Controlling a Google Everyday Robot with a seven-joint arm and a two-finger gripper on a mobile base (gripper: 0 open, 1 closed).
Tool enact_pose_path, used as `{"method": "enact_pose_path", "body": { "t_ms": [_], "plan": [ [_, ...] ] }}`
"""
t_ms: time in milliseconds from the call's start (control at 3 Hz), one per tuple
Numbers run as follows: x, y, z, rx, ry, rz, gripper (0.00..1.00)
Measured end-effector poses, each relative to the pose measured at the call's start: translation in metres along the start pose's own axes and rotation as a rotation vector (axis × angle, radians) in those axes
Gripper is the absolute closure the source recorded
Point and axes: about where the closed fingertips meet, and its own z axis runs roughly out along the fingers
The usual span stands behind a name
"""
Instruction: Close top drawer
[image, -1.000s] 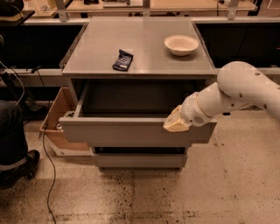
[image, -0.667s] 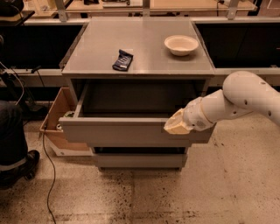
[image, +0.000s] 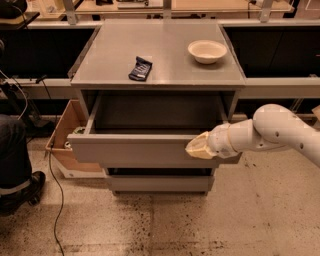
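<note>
The top drawer (image: 135, 150) stands pulled out below the surface's (image: 175, 70) front edge. The hand (image: 199, 148) sits toward its front panel's right end, shut. Stiff and handle-less, the drawer likely slides under a flat push.

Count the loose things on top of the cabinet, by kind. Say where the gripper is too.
Bowl: 1
Dark packet: 1
Total: 2
The gripper is at the front panel of the pulled-out top drawer, right of its middle.
</note>
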Motion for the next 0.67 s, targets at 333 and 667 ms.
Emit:
{"method": "enact_pose_path", "body": {
  "t_ms": [333,667],
  "plan": [
    [0.002,-0.018,0.010,0.057,-0.022,-0.003,1.00],
    [0.001,-0.035,0.024,0.121,-0.019,-0.011,1.00]
  ]
}}
